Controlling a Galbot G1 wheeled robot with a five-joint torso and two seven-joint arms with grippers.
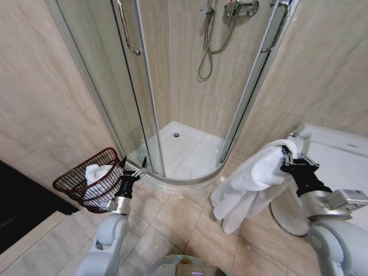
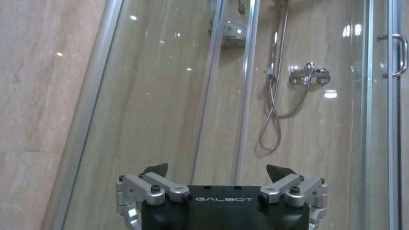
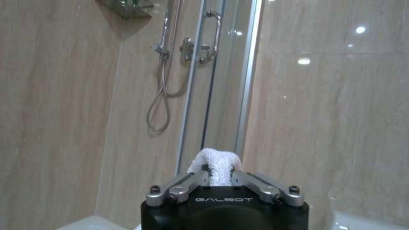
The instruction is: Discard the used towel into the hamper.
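A white used towel (image 1: 253,181) hangs in long folds from my right gripper (image 1: 286,154), which is shut on its top edge at the right of the head view. The right wrist view shows a tuft of the towel (image 3: 217,165) pinched between the gripper's fingers (image 3: 252,179). The hamper (image 1: 86,181), a dark reddish-brown wire basket, sits on the floor at the left, tilted, with a white cloth (image 1: 99,175) inside. My left gripper (image 1: 133,165) hangs open right beside the hamper's rim, and its spread fingertips (image 2: 156,169) hold nothing.
A curved glass shower cabin (image 1: 190,144) with a white tray stands straight ahead between hamper and towel. A white toilet (image 1: 339,155) stands at the right behind my right arm. Beige floor tiles (image 1: 178,221) lie open in front. A dark doorway edge (image 1: 17,207) sits at far left.
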